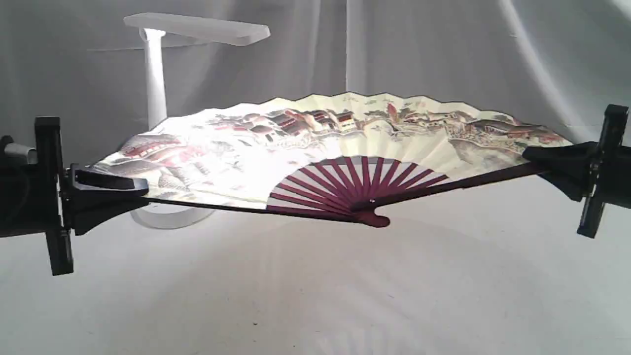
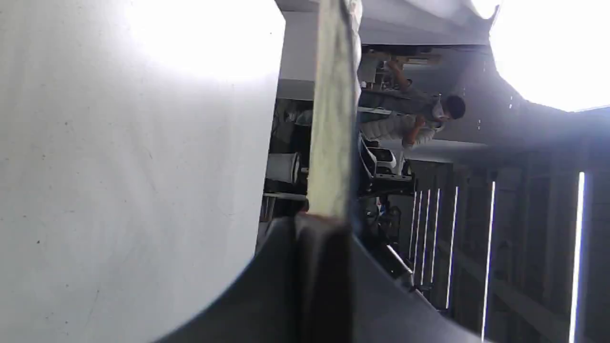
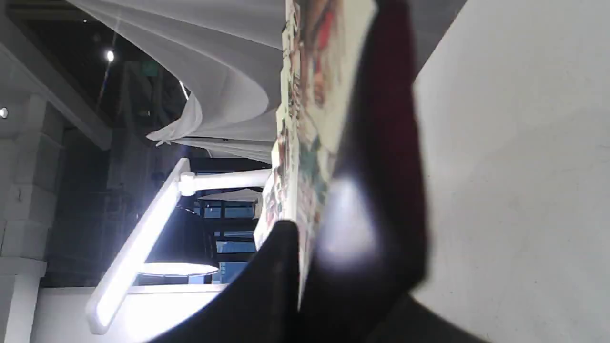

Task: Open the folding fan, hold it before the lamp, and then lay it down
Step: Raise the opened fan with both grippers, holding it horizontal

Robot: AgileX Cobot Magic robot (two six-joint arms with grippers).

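The folding fan (image 1: 345, 143) is spread fully open and held nearly flat in the air, painted leaf up, maroon ribs meeting at the pivot toward the camera. My left gripper (image 1: 118, 190) is shut on the fan's left outer rib, and my right gripper (image 1: 537, 160) is shut on its right outer rib. The white lamp (image 1: 162, 59) stands behind the fan's left half, its bar head lit above the leaf and its base partly hidden under the fan. The left wrist view shows the fan (image 2: 333, 124) edge-on between the jaws. In the right wrist view appear the fan (image 3: 310, 119) and the lamp (image 3: 143, 247).
The table below the fan is bare and white, with the fan's shadow on it. Grey-white drapes (image 1: 443, 54) hang behind. The wrist views look past the drapes into a workshop where a person (image 2: 419, 119) stands.
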